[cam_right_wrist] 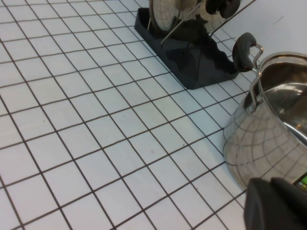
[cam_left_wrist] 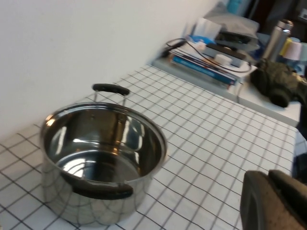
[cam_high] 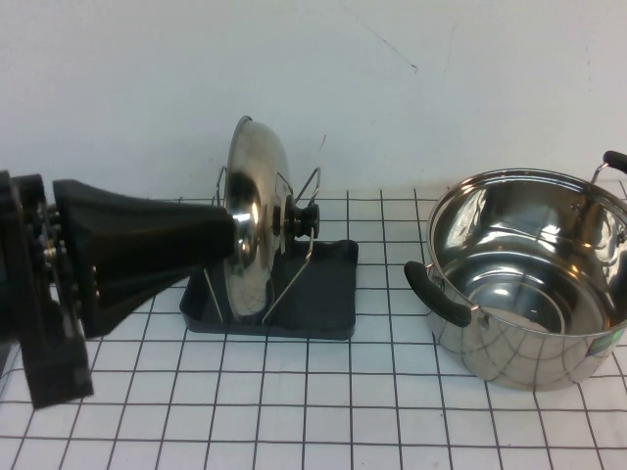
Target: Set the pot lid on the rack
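Pot lid upright on edge in rack, knob rightward.

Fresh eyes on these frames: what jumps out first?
The pot lid stands on edge in the rack at the table's far left-centre, knob facing the open steel pot on the right. The left arm's black bulk fills the left edge, its left gripper barely in the left wrist view. The right gripper sits low beside the pot.

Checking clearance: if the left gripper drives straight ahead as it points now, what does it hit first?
Likely nothing close by: the left arm points past the pot lid, over open table beside the pot; the left gripper's tips are hidden. Right gripper hovers near the pot.
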You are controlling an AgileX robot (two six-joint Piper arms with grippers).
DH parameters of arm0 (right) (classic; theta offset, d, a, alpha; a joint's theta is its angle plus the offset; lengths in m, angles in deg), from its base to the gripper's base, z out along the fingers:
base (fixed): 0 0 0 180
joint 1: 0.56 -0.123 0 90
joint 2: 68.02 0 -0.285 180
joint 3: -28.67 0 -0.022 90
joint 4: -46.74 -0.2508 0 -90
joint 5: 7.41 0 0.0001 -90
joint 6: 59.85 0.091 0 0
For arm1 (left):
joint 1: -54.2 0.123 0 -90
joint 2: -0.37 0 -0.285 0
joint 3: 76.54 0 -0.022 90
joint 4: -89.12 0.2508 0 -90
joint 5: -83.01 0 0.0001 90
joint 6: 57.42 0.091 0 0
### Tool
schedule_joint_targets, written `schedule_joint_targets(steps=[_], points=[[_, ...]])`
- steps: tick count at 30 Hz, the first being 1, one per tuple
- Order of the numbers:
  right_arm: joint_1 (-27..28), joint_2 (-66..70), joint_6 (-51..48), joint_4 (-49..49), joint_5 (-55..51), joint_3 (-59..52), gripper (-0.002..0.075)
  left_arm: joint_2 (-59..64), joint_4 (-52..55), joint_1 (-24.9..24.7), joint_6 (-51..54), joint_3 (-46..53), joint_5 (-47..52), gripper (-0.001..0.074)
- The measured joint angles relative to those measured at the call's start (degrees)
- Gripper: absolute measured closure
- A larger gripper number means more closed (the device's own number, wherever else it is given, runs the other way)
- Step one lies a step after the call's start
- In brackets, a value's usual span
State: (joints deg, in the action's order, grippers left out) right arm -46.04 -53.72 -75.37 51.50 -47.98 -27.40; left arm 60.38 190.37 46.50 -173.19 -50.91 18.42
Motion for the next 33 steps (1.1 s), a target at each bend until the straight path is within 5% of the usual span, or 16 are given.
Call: schedule_joint_targets(steps=[6,17,33], points=[[0.00,0.00,0.00,-0.12,0.08,-0.04,0.0727,-0.36,0.00,-0.40,0.00,0.00,-4.60,0.0736],[0.00,0.00,0.00,-0.15,0.08,-0.04,0.0729,-16.94,0.00,-1.18,2.92,2.01,20.52,0.0736],[0.00,0.00,0.00,-0.15,0.08,-0.04,0.0729,-42.70,-0.71,-1.18,3.35,38.39,46.38,0.0736]])
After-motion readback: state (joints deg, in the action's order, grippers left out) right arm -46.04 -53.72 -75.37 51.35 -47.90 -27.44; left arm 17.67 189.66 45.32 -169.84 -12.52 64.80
